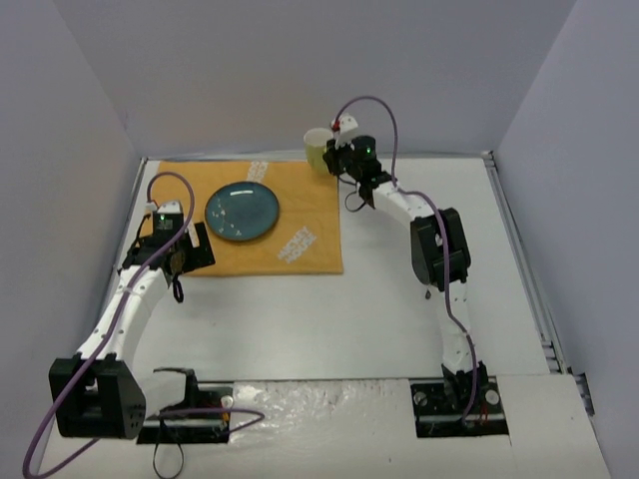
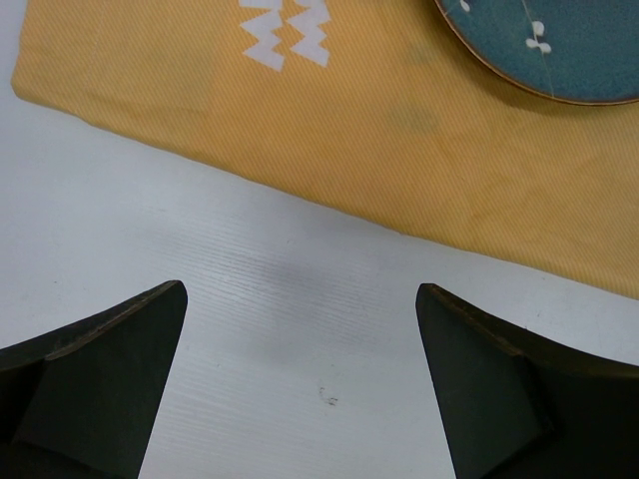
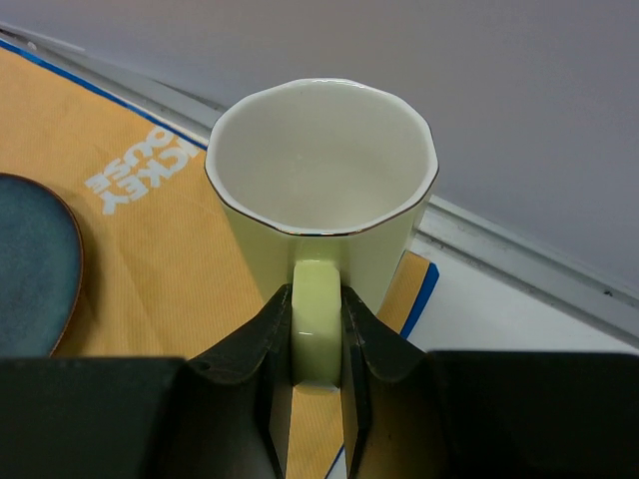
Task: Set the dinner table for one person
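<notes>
One white dinner table [image 1: 399, 299] lay under everything, with one orange mat [image 1: 310, 200] on its far left part. One blue plate [image 1: 243, 212] rested on the mat. One pale yellow mug [image 3: 321, 170] was held upright above the mat's far right corner, and the right gripper [image 3: 318, 309] had its fingers pressed on the mug's handle. The left gripper [image 2: 300, 289] was wide open and empty, above bare table just beside the mat.

White rectangular worktop [image 1: 399, 299] lying flat beneath overhead camera, thin metal rim [image 1: 521, 261] running along right edge. Orange-yellow cloth mat [image 1: 315, 200] with white print lying directly on worktop, occupying far-left area, its far edge reaching close to back rim. Dark base plates [image 1: 461, 409] sitting at near edge. Small dark speck [image 2: 326, 399] showing on bare surface near mat.
</notes>
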